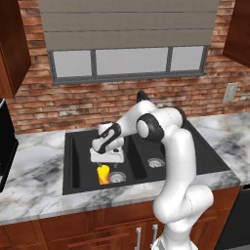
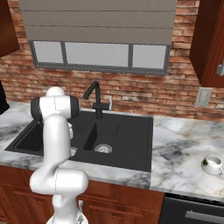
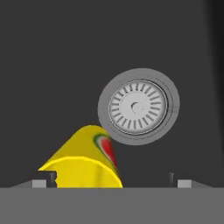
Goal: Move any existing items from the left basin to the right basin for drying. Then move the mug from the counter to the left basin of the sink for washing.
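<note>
The small yellow cup with an orange-red lower part stands in the left basin of the black sink, beside that basin's silver drain. My gripper hangs open just above the cup, pointing down. In the hand view the cup lies between the fingertips, nearer the left one, with the drain beyond it. The right basin holds just its drain. The mug, white, sits on the marble counter far right of the sink.
The black gooseneck faucet stands behind the sink at the divider. A brick wall and a window run along the back. A dark appliance sits on the counter at the far left.
</note>
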Controlling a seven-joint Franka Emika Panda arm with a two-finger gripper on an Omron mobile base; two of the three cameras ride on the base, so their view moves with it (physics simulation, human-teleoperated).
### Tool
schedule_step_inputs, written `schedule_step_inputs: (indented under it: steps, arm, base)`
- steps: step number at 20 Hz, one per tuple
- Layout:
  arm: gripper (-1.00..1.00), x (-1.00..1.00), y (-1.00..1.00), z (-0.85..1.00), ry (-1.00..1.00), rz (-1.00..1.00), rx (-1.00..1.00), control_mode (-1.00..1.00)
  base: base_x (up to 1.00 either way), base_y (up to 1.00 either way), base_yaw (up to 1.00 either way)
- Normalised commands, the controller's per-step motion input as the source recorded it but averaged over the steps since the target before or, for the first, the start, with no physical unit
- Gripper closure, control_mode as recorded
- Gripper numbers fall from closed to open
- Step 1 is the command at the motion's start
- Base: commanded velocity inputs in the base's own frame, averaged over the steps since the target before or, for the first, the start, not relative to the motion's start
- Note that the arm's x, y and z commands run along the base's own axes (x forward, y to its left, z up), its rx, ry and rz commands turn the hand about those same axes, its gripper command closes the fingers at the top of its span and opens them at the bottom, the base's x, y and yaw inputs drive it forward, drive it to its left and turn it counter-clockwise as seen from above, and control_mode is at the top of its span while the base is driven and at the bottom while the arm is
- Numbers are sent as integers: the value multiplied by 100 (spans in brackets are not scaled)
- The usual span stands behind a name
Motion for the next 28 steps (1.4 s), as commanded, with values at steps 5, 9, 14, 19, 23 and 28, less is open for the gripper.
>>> schedule_step_inputs:
  steps: [5, 9, 14, 19, 23, 28]
  arm:
    - [-100, 14, 6, -6, 0, -3, 0, -100]
    - [-100, 0, 0, -5, 0, -2, 0, -100]
    - [-100, -17, 0, -5, 0, 0, 0, -100]
    - [-100, -29, 0, -8, -4, 0, 0, -100]
    - [-100, -23, -1, -7, -4, 0, 0, -100]
    - [-100, -16, -4, -8, -4, 0, 0, -100]
  base:
    - [0, 0, 0]
    - [0, 0, 0]
    - [0, 0, 0]
    - [0, 0, 0]
    - [0, 0, 0]
    - [0, 0, 0]
